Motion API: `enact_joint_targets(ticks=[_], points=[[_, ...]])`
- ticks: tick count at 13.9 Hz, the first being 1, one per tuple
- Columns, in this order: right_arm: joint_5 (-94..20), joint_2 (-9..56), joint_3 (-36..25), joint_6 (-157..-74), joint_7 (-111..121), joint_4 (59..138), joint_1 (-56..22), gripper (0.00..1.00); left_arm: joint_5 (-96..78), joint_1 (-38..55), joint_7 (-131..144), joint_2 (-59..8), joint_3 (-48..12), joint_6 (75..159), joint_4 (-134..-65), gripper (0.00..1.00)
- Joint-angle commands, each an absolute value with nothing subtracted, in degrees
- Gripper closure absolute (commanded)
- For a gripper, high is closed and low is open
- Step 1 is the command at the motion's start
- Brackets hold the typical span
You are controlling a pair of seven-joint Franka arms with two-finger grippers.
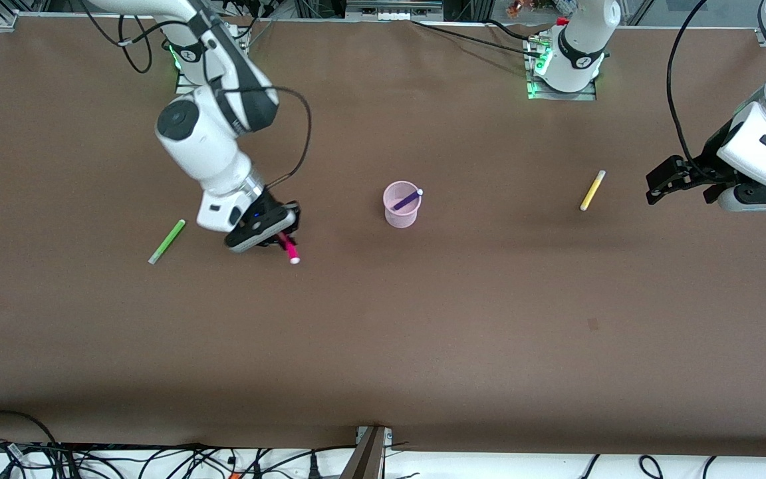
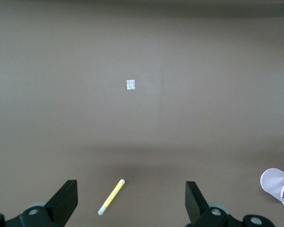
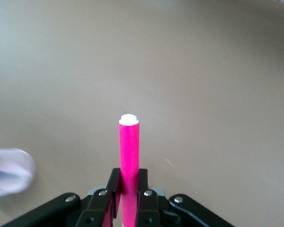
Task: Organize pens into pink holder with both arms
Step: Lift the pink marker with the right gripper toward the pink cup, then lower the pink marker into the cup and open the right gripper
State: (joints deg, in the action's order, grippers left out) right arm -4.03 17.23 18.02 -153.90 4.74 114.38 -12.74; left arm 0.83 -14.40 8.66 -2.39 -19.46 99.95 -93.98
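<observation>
The pink holder [image 1: 401,205] stands mid-table with the purple pen [image 1: 409,199] leaning inside it. My right gripper [image 1: 281,241] is shut on the magenta-pink pen [image 1: 288,250], over the table between the green pen and the holder; the pen [image 3: 129,156] sticks out past the fingers. The green pen [image 1: 167,241] lies on the table toward the right arm's end. The yellow pen [image 1: 592,190] lies toward the left arm's end. My left gripper [image 1: 667,186] is open and empty, up in the air beside the yellow pen [image 2: 111,196]. The holder shows in both wrist views [image 2: 277,183] [image 3: 9,171].
A small white scrap [image 2: 130,84] lies on the brown table [image 1: 423,332]. Cables run along the table's front edge [image 1: 157,459].
</observation>
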Motion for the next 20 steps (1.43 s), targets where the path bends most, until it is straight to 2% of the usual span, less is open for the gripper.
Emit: enact_joint_targets(ticks=[1, 5, 8, 9, 13, 17, 20], points=[[-3.6, 17.9, 18.5, -158.4, 5.1, 111.9, -17.2, 1.00, 0.0, -14.7, 8.0, -2.8, -19.3, 97.4, -93.2, 0.00], [-3.8, 23.2, 18.3, -162.5, 4.6, 105.0, -22.7, 1.00, 0.5, -10.7, 7.4, -3.0, -17.5, 94.3, -92.1, 0.00], [-3.8, 28.5, 17.2, -171.3, 3.4, 102.9, -27.9, 1.00, 0.3, -0.8, 6.9, -2.7, -6.3, 93.3, -92.1, 0.00], [-3.7, 29.6, 16.2, -174.3, 3.4, 103.1, -30.1, 1.00, 0.1, -0.4, 6.8, -2.7, -5.5, 93.2, -92.2, 0.00], [-4.0, 30.1, 14.2, -181.5, 3.4, 105.8, -35.2, 1.00, 0.1, -2.2, -1.2, -2.6, -5.4, 93.3, -93.0, 0.00], [-4.4, 30.0, 14.2, -192.3, 3.4, 113.9, -36.6, 1.00, -0.1, -4.7, -9.6, -3.3, -5.9, 94.1, -92.6, 0.00], [-4.5, 29.3, 14.2, -194.9, 3.4, 117.6, -36.7, 1.00, -0.1, -4.6, -9.3, -3.4, -6.0, 94.0, -92.1, 0.00]])
